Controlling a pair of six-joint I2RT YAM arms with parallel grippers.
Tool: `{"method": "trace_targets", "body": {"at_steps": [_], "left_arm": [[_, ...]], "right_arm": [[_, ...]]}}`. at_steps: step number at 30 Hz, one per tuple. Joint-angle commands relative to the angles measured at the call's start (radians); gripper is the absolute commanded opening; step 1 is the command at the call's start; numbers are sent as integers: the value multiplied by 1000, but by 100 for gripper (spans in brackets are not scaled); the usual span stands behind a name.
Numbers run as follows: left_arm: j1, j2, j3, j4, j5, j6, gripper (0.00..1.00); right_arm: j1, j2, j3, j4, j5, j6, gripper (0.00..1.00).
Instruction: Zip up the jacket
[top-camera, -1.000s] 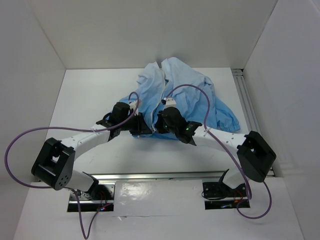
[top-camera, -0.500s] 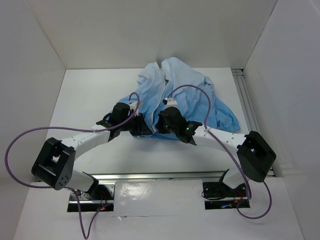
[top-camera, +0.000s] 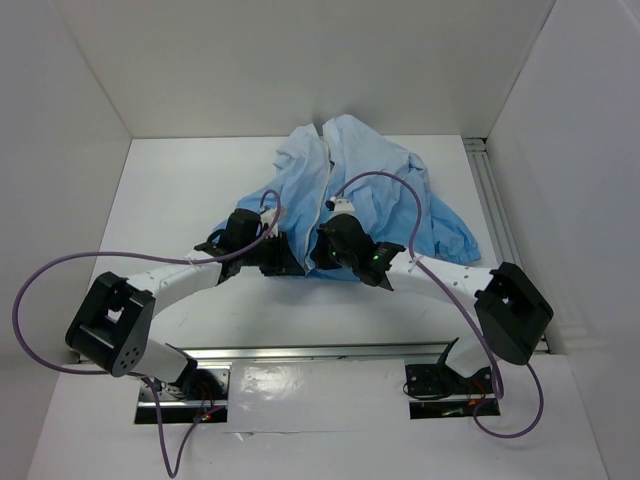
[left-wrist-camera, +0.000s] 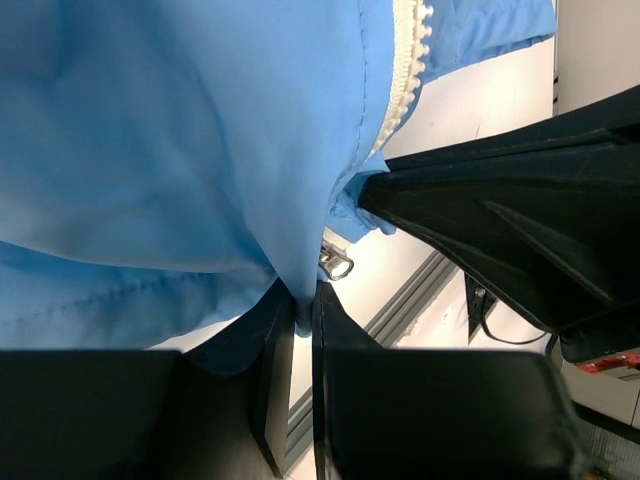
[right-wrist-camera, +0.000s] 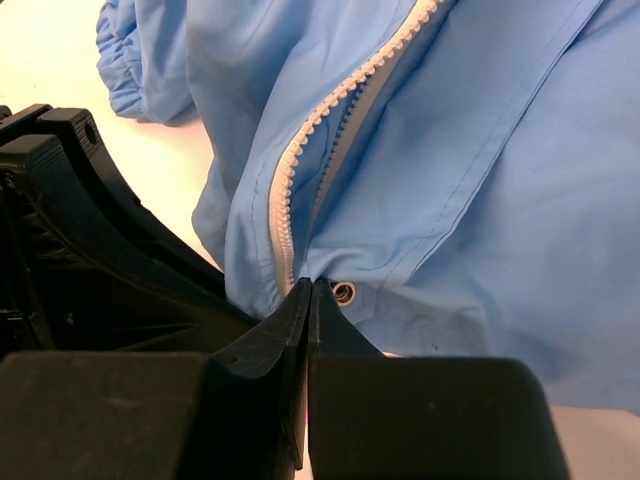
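The light-blue jacket lies crumpled at the middle and far side of the table, its pale zipper strip running away from me. My left gripper and right gripper sit side by side at the jacket's near hem. In the left wrist view the left gripper is shut on a fold of the blue fabric, with a small metal ring just beyond the tips. In the right wrist view the right gripper is shut on the hem by the zipper's lower end, next to a metal eyelet.
White walls enclose the table on three sides. A metal rail runs along the right edge and another along the near edge by the arm bases. Purple cables loop over both arms.
The left arm has shifted slightly. The jacket's lie barely differs.
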Motion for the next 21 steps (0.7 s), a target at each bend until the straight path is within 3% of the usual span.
{"method": "trace_targets", "body": {"at_steps": [1, 10, 15, 21], "left_arm": [[-7, -2, -2, -2, 96, 18, 0], [11, 12, 7, -2, 162, 28, 0], [12, 35, 7, -13, 171, 38, 0], [12, 44, 26, -74, 171, 70, 0]], "right_arm": [[-8, -38, 5, 105, 46, 33, 0], [-41, 11, 7, 107, 91, 43, 0], [-41, -24, 7, 50, 45, -17, 20], [-41, -110, -15, -27, 19, -131, 26]]}}
